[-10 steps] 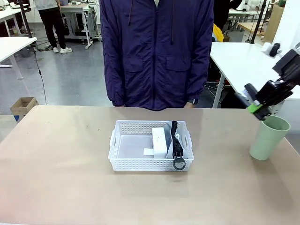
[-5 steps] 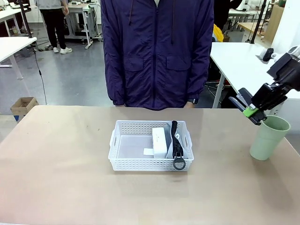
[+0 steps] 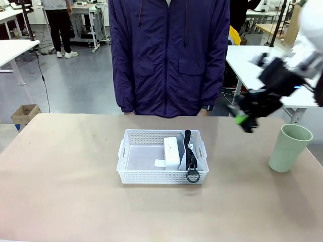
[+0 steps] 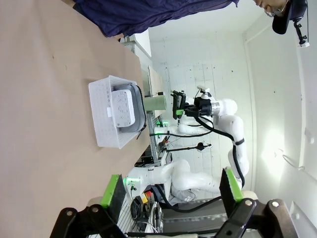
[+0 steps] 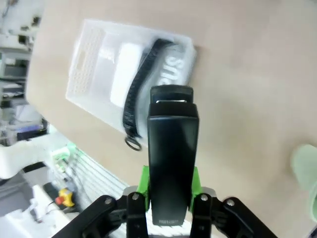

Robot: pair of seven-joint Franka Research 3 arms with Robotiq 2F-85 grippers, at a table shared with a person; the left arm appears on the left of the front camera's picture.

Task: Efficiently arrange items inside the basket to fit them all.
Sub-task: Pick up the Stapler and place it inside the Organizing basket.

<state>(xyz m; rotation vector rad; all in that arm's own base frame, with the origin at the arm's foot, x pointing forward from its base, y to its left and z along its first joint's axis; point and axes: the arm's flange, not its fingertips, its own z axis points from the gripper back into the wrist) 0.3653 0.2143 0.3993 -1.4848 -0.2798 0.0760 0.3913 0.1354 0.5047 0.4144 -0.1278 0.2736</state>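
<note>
One change since half a second ago: the right gripper (image 3: pixel 245 120) has left its place over the pale green cup (image 3: pixel 289 148) and swung toward the middle of the table (image 3: pixel 60 191). It is motion-blurred and raised between cup and basket (image 3: pixel 151 176). Its pads are clamped on the black stapler (image 5: pixel 172 144), whose long axis runs along the fingers, far end pointing away from the wrist toward the grey pouch (image 5: pixel 174 64) in the basket. Basket, small white box (image 3: pixel 172 150) and upright cup are unmoved. The left gripper (image 4: pixel 171 186) is spread wide, holding nothing.
</note>
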